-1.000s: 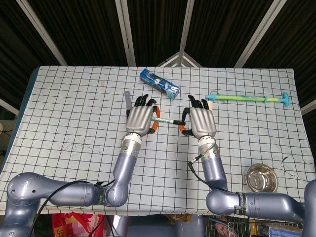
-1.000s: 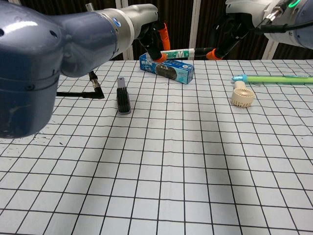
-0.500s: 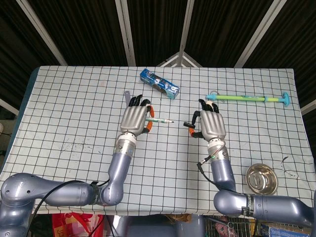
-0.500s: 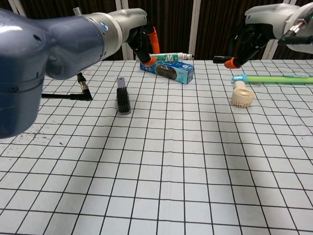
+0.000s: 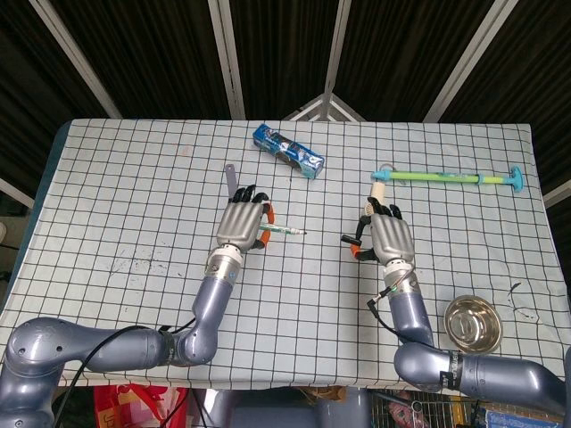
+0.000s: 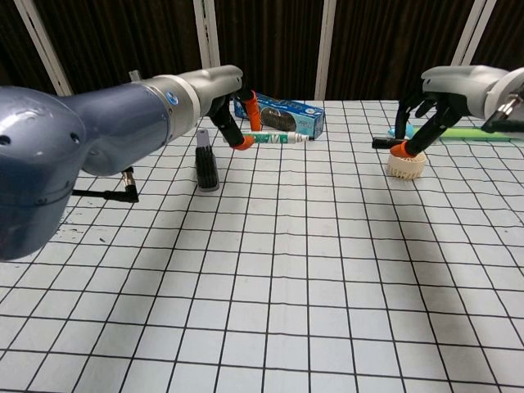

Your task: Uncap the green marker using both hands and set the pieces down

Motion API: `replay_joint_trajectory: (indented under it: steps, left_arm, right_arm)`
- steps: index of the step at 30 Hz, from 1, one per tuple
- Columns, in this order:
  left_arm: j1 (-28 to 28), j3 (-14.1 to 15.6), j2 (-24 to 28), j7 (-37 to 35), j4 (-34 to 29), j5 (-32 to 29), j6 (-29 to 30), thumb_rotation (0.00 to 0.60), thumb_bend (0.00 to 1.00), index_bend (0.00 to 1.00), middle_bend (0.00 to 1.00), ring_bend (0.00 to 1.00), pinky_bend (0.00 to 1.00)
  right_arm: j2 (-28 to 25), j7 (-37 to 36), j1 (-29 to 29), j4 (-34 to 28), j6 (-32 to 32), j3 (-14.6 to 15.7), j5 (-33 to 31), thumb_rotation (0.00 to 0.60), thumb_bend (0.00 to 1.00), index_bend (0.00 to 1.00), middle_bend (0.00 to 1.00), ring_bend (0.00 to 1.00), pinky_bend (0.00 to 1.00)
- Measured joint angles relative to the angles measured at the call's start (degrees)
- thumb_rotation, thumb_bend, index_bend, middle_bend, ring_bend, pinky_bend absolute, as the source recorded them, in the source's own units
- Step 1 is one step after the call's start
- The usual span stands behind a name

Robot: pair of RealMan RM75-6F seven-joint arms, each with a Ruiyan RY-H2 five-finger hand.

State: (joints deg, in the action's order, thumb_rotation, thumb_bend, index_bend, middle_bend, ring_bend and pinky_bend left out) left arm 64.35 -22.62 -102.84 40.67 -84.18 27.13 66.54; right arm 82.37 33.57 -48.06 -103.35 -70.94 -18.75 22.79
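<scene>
My left hand (image 5: 241, 225) (image 6: 233, 106) grips the uncapped green marker (image 5: 284, 231) (image 6: 278, 138) by its rear end; the body points right with its bare tip showing, above the checked table. My right hand (image 5: 389, 237) (image 6: 426, 115) pinches the dark cap (image 5: 349, 238) (image 6: 381, 142) between orange-tipped fingers, well to the right of the marker tip. A wide gap separates cap and marker. Both hands hang over the cloth, still well above it.
A blue box (image 5: 287, 151) (image 6: 282, 115) lies at the back. A grey brush (image 6: 205, 160) stands beside the left hand. A cream round object (image 6: 406, 165) and a long green stick (image 5: 446, 178) lie near the right hand. A steel bowl (image 5: 473, 322) sits front right.
The cap came off the marker and the hands drew apart. Both hands then moved toward the front of the table and lowered toward the cloth.
</scene>
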Motion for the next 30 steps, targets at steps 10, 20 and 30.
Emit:
replay_joint_trajectory:
  steps: [10,20,30]
  left_arm:
    - [0.3,1.9,-1.5,2.9,1.5,-0.8,-1.1,0.600,0.55,0.34,0.13,0.00,0.00]
    - [-0.9,1.4,3.2,5.7,-6.2,-3.7,0.7,0.600,0.55,0.09,0.02,0.00,0.00]
    - [-4.3,1.4,11.5,6.0,-17.1,-3.4,5.0,0.600,0.55,0.09,0.03,0.00,0.00]
  right_arm:
    - [2.3,1.0,-0.6,2.2,1.2,0.8,-1.8,0.600,0.38,0.43,0.10,0.09,0.02]
    - [0.1,4.8,-1.2,-1.3,-1.3,-0.1,-7.1,0.600,0.12,0.16,0.08,0.06,0.02]
    - [-5.9,3.6,0.7,-8.1,-2.9,-1.3,-5.7,0.600,0.11,0.21,0.08,0.06,0.02]
